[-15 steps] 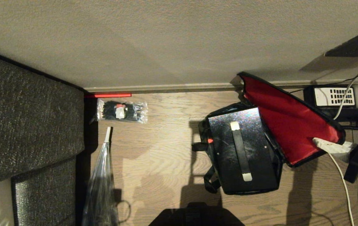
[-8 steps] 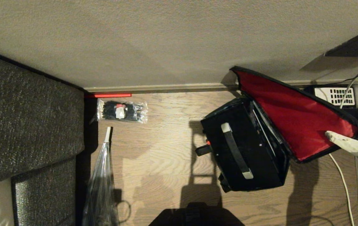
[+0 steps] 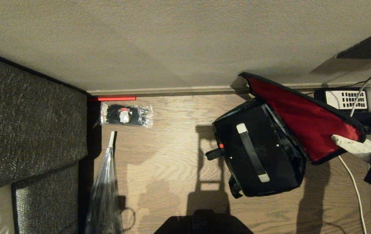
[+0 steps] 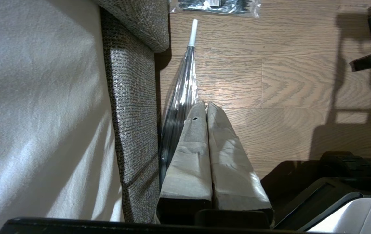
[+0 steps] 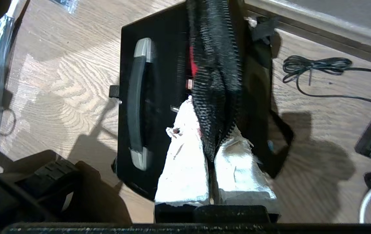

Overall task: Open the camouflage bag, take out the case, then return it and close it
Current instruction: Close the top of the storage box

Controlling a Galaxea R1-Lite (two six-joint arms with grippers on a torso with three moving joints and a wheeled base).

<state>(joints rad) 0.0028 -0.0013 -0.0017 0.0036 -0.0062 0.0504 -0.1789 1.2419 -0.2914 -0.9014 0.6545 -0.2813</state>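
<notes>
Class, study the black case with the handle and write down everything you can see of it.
The case is a black, rectangular, hard-looking box with a slightly glossy top. A black handle with pale ends runs along its top, and a small red latch shows on one side. It sits inside the camouflage bag on the wooden floor, turned at an angle. The bag's red-lined lid stands open beside it, pinched by the shut right gripper.

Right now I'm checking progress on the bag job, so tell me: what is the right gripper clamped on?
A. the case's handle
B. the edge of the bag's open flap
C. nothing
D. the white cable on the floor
B: the right gripper is shut on the zippered edge of the camouflage bag's red-lined flap, while the case sits untouched inside.
</notes>
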